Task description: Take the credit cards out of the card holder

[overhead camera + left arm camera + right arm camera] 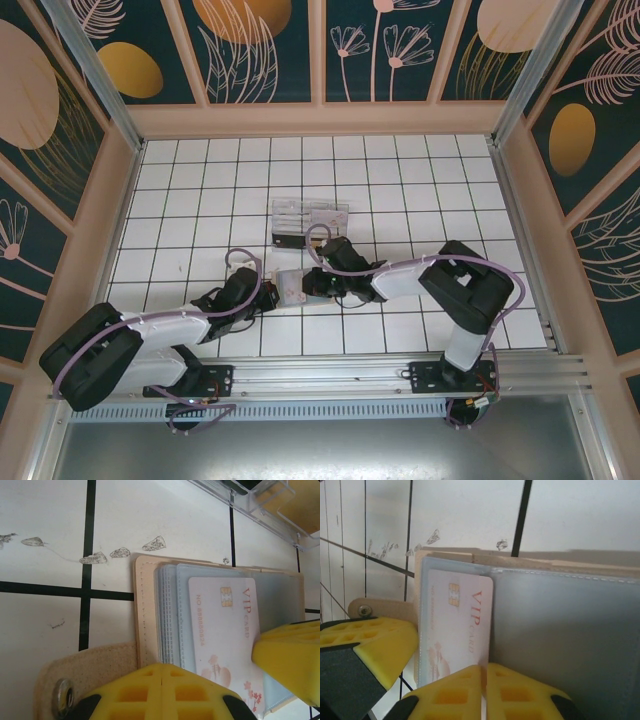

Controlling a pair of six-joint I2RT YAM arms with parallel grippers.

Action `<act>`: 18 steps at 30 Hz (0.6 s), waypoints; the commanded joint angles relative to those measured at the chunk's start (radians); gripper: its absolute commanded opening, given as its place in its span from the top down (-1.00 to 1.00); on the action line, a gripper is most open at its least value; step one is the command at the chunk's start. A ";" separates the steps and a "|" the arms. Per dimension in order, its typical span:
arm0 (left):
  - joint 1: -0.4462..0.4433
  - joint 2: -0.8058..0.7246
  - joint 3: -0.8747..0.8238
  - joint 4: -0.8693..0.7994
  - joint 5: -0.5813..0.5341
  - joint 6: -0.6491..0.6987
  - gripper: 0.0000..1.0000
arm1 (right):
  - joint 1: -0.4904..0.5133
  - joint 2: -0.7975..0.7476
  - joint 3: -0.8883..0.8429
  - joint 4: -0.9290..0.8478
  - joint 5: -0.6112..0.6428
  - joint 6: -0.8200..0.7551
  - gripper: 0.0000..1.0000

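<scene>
From above: wallet (290, 284) flat on the white tiles near the middle, right between the left gripper (265, 298) and the right gripper (313, 285), clear box (310, 215) a bit behind. From the left wrist: wallet open, pale card (225, 625) tucked in a see-through sleeve, left fingers (150, 690) squeezed tight, seemingly on the wallet's near edge by the tan snap tab (75, 680). From the right wrist: right fingers (520, 695) still closing, seemingly on the card's bottom edge. Looks like the pulling-out step. Next: hold the wallet down and slide the card straight out, gently, without dragging the sleeve along.
</scene>
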 commanded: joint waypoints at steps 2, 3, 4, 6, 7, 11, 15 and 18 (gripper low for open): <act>0.005 0.019 -0.011 -0.021 0.017 0.006 1.00 | -0.019 -0.001 -0.010 -0.002 0.003 0.005 0.96; 0.005 0.021 -0.011 -0.020 0.020 0.008 1.00 | -0.027 -0.007 -0.018 -0.004 0.002 0.003 0.99; 0.005 0.022 -0.011 -0.019 0.021 0.009 1.00 | -0.034 -0.012 -0.023 -0.007 0.000 0.000 1.00; 0.006 0.027 -0.010 -0.019 0.022 0.010 1.00 | -0.050 -0.025 -0.033 -0.020 0.002 -0.009 1.00; 0.005 0.030 -0.010 -0.019 0.022 0.011 1.00 | -0.056 -0.031 -0.037 -0.026 0.000 -0.016 1.00; 0.006 0.037 -0.005 -0.018 0.025 0.014 1.00 | -0.084 -0.046 -0.051 -0.053 -0.005 -0.038 1.00; 0.005 0.043 -0.004 -0.019 0.029 0.012 1.00 | -0.103 -0.066 -0.074 -0.060 -0.016 -0.050 1.00; 0.005 0.043 -0.004 -0.020 0.030 0.012 1.00 | -0.115 -0.083 -0.088 -0.072 -0.017 -0.066 1.00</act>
